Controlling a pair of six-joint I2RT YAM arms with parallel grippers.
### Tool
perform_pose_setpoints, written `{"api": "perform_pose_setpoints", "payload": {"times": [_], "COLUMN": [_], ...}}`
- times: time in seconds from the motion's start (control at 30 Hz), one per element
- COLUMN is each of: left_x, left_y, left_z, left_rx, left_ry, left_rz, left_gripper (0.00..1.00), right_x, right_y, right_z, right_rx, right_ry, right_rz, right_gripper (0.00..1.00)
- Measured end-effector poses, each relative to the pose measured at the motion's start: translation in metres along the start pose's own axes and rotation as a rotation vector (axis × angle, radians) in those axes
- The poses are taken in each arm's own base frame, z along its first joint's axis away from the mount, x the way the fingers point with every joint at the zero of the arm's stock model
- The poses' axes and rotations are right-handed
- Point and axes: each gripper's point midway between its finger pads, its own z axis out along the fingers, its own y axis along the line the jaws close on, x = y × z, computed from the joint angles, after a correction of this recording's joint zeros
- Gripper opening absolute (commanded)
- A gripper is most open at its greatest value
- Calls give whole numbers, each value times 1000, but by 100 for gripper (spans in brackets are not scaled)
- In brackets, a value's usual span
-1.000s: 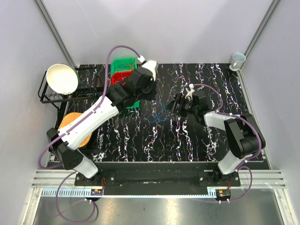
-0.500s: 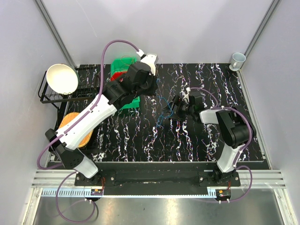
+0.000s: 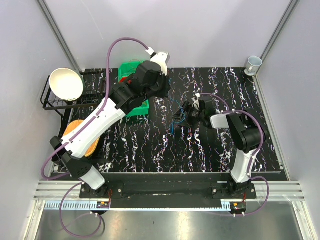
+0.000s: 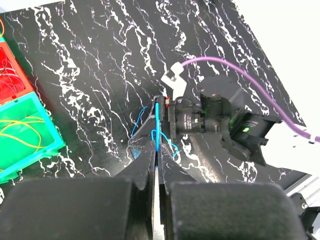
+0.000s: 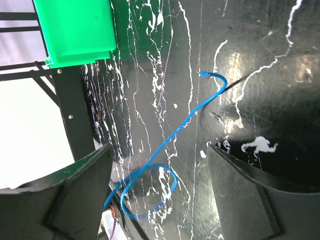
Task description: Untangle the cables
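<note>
cable (image 4: 157, 120): blue, pinched in closed left fingers (image 4: 140, 172), gripped part hidden | right fingers (image 5: 85, 185): spread wide, holding nothing

My left arm (image 3: 100, 120) stretches diagonally to mid-table with the wrist raised. The left gripper (image 4: 155, 152) points down, jaws pinched together on a blue cable (image 4: 156, 120). My right arm (image 3: 245, 140) is folded sharply at the elbow. The right gripper (image 5: 159, 149) sits low facing left, jaws spread wide.

White-and-black arms (image 3: 100, 122), looping purple hoses (image 3: 111, 51), black bases (image 3: 95, 181).
</note>
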Motion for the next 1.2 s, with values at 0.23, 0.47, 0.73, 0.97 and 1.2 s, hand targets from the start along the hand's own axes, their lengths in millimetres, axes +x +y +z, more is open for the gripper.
{"api": "perform_pose_setpoints", "payload": {"times": [0.23,0.47,0.73,0.97,1.2], "left_x": [-21,-43,-41,-42,-64], "left_y": [-7,-14,-14,-13,0], "left_z": [-7,-18,-17,-17,-36], "left_rx": [22,46,46,44,-16], "left_ry": [-48,-104,-99,-100,-168], "left_rz": [-8,-17,-16,-2,64], "left_gripper": [0,0,0,0,0], "right_x": [2,6,10,10,6], "right_y": [0,-8,-13,-14,-19], "right_z": [5,9,11,12,8], "right_rx": [11,32,46,47,73], "right_ry": [20,39,56,57,36], "right_rz": [7,21,32,33,38], "right_gripper": [68,34,0,0,0]}}
